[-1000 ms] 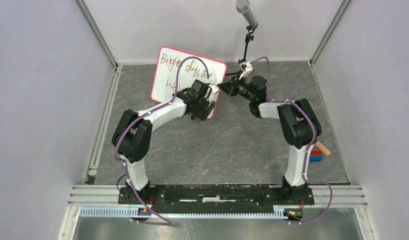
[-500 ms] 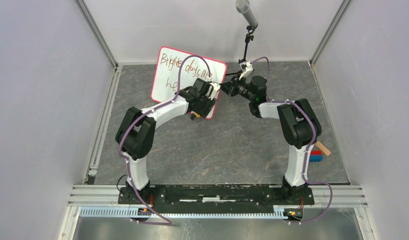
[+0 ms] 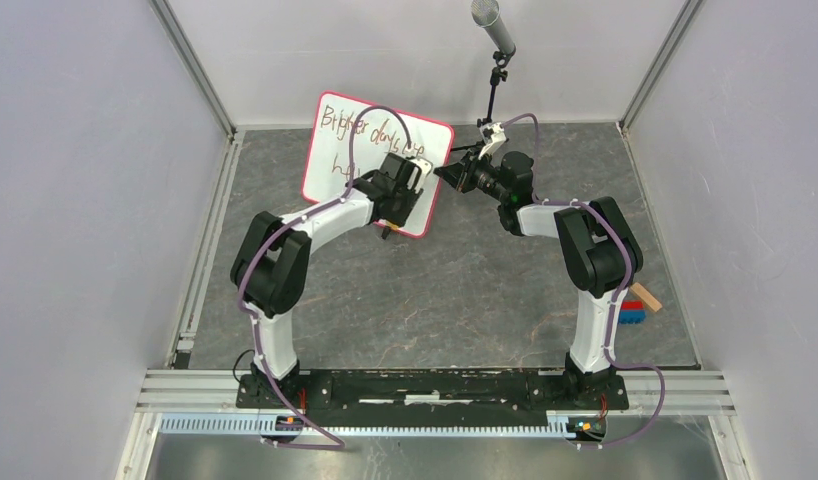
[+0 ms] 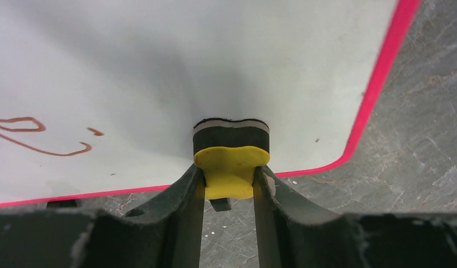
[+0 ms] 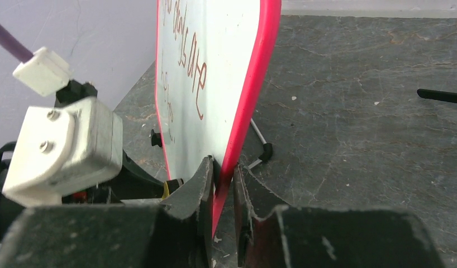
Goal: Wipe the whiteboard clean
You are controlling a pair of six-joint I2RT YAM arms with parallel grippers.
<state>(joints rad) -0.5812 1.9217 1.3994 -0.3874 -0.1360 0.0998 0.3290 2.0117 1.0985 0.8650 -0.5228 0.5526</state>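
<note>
The dark grey, stone-patterned table [image 3: 465, 290] carries the whiteboard [image 3: 335, 150], propped tilted on its feet toward the far left, a microphone stand [image 3: 493, 95] at the far edge, and small blue, red and tan blocks [image 3: 635, 308] clustered at the right edge.

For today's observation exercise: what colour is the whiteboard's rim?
The rim of the whiteboard is bright red-pink, clearest in the left wrist view.
</note>
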